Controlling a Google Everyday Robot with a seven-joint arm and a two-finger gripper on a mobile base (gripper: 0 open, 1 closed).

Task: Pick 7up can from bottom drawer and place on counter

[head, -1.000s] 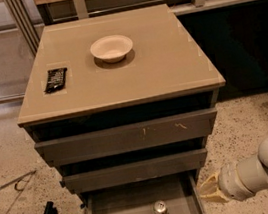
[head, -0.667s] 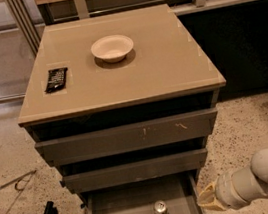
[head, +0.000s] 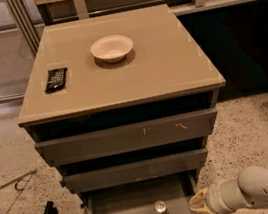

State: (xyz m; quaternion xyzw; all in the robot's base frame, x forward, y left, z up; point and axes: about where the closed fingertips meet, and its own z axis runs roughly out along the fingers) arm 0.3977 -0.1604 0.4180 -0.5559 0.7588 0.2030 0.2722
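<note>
Standing upright at bottom centre, the can sits in the open drawer. The hand hangs just right of it, apart; wide or narrow, I cannot tell.

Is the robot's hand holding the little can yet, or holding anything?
No, nothing is held. The gripper is at the right edge of the bottom drawer, beside the 7up can, which stands free and untouched.

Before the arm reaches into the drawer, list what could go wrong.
The gripper sits low at the right wall of the bottom drawer, beside the upright 7up can; a sideways nudge could tip it. Lifting could catch the middle drawer above. On the counter, the bowl and dark packet could get bumped.
</note>
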